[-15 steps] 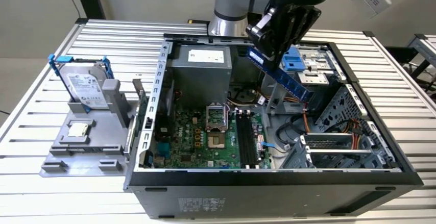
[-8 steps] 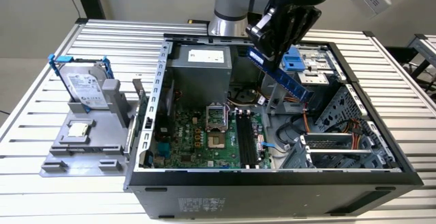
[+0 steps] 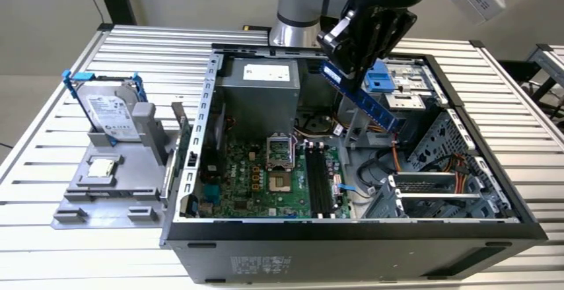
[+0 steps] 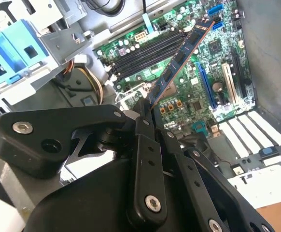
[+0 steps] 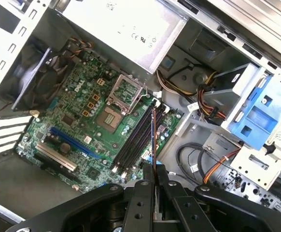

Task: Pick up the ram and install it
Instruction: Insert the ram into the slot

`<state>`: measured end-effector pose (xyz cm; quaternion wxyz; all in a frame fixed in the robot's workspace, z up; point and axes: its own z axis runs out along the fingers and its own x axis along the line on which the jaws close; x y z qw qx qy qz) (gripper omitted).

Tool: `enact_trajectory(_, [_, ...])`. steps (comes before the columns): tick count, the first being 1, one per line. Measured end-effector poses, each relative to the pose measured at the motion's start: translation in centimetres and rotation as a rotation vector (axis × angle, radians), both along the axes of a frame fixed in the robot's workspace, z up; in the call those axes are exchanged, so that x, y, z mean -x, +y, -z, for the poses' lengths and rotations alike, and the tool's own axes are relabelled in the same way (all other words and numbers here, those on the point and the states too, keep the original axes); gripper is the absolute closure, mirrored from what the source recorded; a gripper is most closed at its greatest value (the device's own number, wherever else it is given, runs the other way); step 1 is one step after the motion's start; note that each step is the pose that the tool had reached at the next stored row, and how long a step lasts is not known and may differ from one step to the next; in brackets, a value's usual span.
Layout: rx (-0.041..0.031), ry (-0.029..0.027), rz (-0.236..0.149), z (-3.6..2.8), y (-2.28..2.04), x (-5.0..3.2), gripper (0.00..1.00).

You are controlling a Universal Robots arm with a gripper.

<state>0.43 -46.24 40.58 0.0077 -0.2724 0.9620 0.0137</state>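
My gripper [image 3: 350,71] hangs over the open computer case, shut on the ram [image 3: 374,105] near its middle. The ram is a long blue-green stick that slants down toward the exterior view's right, held in the air above the motherboard. In the second wrist view the ram [image 4: 181,60] sticks out from the black fingers [image 4: 141,126] over the board. The first wrist view shows the ram [image 5: 153,137] edge-on, rising from the gripper [image 5: 154,173] roughly along the black memory slots [image 5: 135,140]. Those slots [image 3: 319,183] lie below and toward the exterior view's left of the stick.
A grey hard drive in a blue bracket [image 3: 110,108] stands on a grey fixture [image 3: 84,207] left of the case, with a small square chip [image 3: 103,166] on it. Inside the case are the power supply [image 3: 260,85], a blue drive bay [image 3: 379,78] and orange cables [image 3: 401,161].
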Motion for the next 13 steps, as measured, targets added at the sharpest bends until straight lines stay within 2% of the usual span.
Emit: enact_trajectory(13, [0.0027,0.0,0.008,0.05,0.0,-0.01,1.0])
